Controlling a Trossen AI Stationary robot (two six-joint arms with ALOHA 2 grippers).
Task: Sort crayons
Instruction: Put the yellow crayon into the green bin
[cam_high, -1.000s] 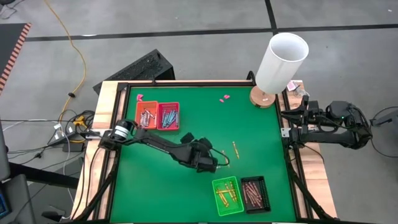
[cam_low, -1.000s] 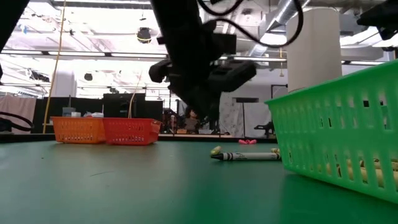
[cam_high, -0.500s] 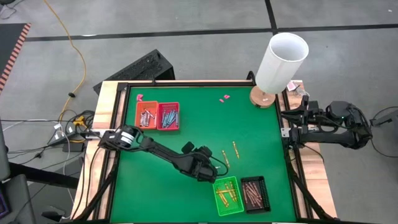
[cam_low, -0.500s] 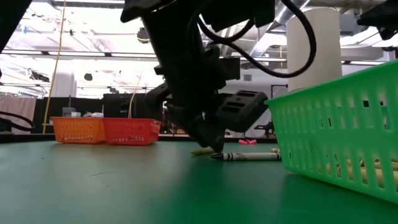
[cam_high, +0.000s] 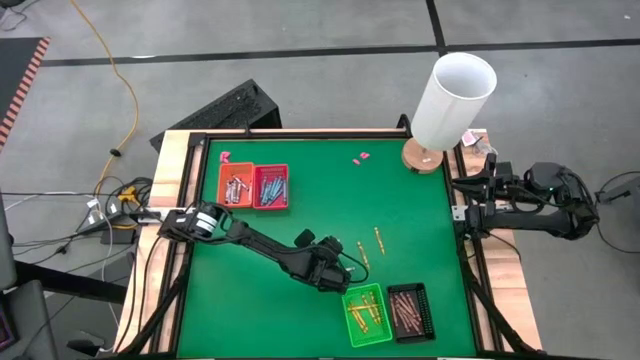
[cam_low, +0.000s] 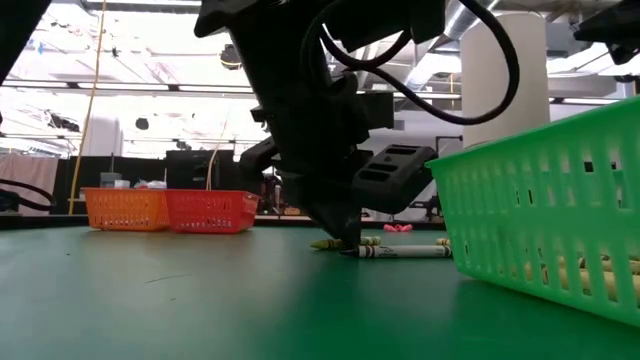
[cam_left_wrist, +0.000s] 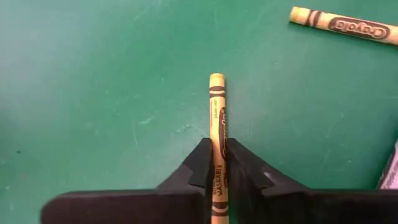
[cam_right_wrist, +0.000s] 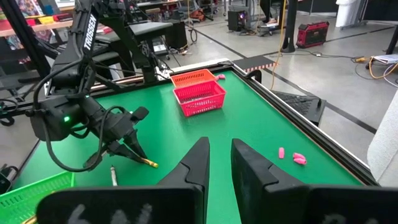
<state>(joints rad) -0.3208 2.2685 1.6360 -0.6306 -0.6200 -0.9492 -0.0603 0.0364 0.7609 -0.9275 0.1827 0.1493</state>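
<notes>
While the left gripper (cam_left_wrist: 217, 163) clamps a yellow crayon (cam_left_wrist: 216, 134) beside the green basket (cam_high: 365, 314), another crayon (cam_high: 379, 240) lies nearby; right gripper (cam_right_wrist: 219, 163) parked, fingers apart.

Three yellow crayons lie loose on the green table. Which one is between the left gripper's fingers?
The yellow crayon pinched by the left gripper; the other two loose yellow crayons lie apart, untouched.

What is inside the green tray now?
The green tray holds several yellow crayons, lying loose on its floor. The high view shows no other colour there; anything beneath them is covered.
</notes>
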